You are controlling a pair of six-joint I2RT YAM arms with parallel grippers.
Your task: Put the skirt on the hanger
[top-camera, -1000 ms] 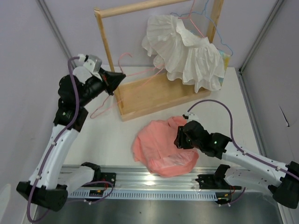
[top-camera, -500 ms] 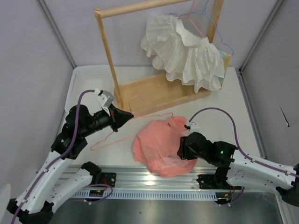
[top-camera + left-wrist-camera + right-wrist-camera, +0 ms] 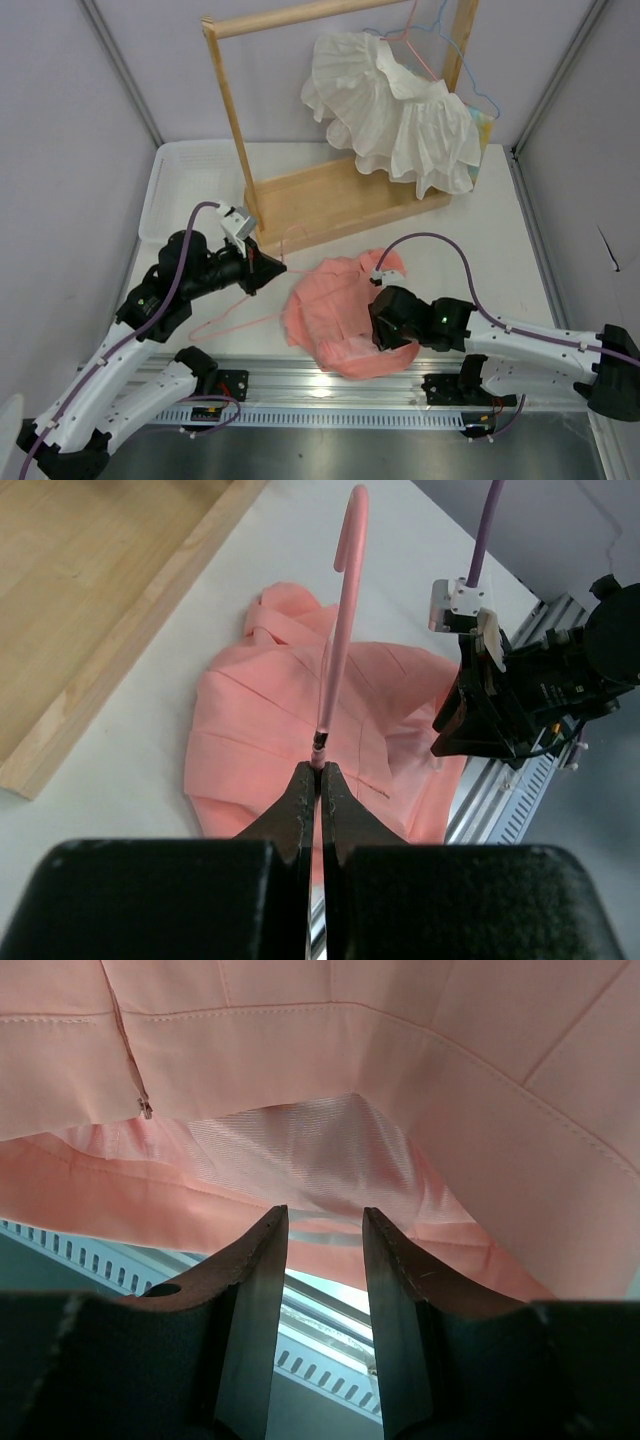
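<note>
The salmon-pink skirt [image 3: 335,310] lies crumpled on the white table near the front rail. My left gripper [image 3: 270,268] is shut on the thin pale-pink hanger [image 3: 232,325], whose wire runs down toward the table's front left. In the left wrist view the hanger's hook [image 3: 343,600] points away over the skirt [image 3: 260,740], pinched at the left gripper's [image 3: 320,767] tips. My right gripper [image 3: 384,322] sits low on the skirt's near right part. In the right wrist view the right gripper [image 3: 322,1218] is open, and the skirt's hem and lining [image 3: 300,1150] sit just beyond its tips.
A wooden rack [image 3: 330,195] stands at the back. A white ruffled garment [image 3: 400,100] hangs on it from another pink hanger, beside a light-blue hanger [image 3: 482,98]. A white tray [image 3: 180,165] sits at the back left. A metal rail [image 3: 330,385] runs along the near edge.
My left arm came down from beside the rack with the hanger and moved nearer the front, toward the skirt. My right gripper moved down toward the skirt's near edge.
</note>
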